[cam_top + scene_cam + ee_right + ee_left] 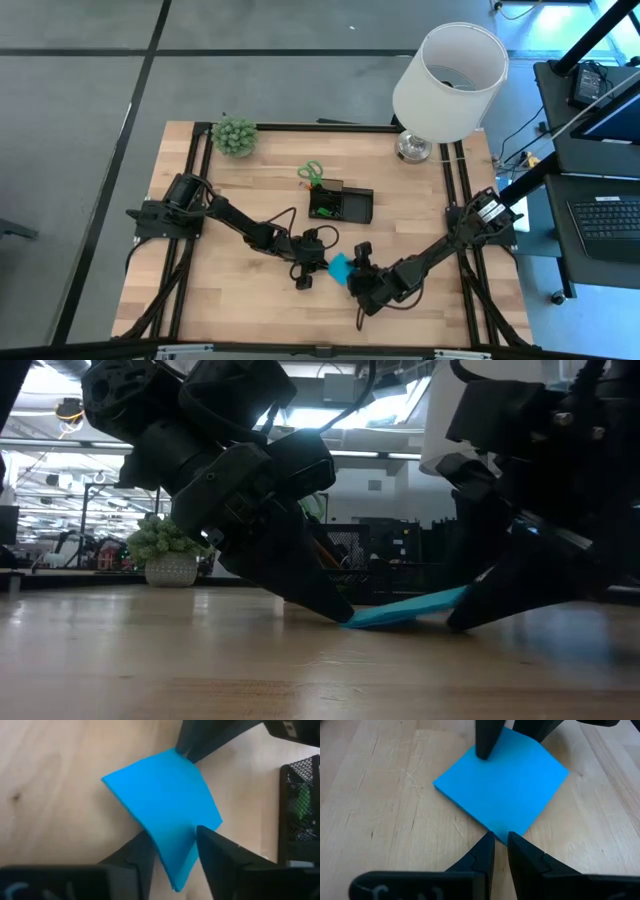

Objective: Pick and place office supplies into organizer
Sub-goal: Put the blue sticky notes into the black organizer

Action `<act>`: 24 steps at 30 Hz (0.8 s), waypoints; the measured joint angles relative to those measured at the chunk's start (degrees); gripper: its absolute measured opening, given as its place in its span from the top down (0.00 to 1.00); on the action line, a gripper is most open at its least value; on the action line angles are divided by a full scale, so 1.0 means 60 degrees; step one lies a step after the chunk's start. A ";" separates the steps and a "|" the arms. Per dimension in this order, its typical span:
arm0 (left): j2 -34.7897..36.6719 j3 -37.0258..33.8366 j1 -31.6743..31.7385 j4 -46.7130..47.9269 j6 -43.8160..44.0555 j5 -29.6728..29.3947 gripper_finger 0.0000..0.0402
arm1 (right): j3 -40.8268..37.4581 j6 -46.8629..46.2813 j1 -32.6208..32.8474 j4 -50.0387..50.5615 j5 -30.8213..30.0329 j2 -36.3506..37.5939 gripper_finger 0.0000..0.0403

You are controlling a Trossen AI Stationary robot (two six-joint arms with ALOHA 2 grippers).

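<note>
The blue sticky-note pad (340, 266) lies near the table's front, tilted, with one corner (352, 622) on the wood and the opposite end (455, 598) raised. My left gripper (500, 841) comes from the left, its fingers almost together at the low corner. My right gripper (175, 847) comes from the right and is closing around the raised corner. Farther back stands the black mesh organizer (341, 204), with the green scissors handles (311, 172) at its far left corner. My left gripper has its two fingertips (487, 842), a narrow gap between them, against the pad's low corner (504, 834), slanting down from the table's left. That corner stays on the wood. My right gripper has the opposite corner (175, 840) between its two open fingers (212, 850), which are closing, slanting down from the table's right. This end sits lifted off the table, so the pad slopes up toward it.
A small potted plant (234, 136) stands at the far left and a white-shaded lamp (447, 82) at the far right. The black frame rails (460, 190) run along the table's sides. Bare wood (230, 290) lies to the left and in front of the pad.
</note>
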State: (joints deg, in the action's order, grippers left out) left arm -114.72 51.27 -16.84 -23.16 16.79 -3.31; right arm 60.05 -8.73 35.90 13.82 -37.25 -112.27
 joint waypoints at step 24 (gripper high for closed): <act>0.1184 -0.0036 -0.0005 0.1977 0.0716 0.1166 0.88 | 0.0277 -0.1002 0.0189 0.0331 0.0013 0.0011 0.97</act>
State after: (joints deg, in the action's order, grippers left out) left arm -107.61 51.05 -16.87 -11.30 21.09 3.69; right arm 61.71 -14.74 37.04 15.81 -37.17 -112.20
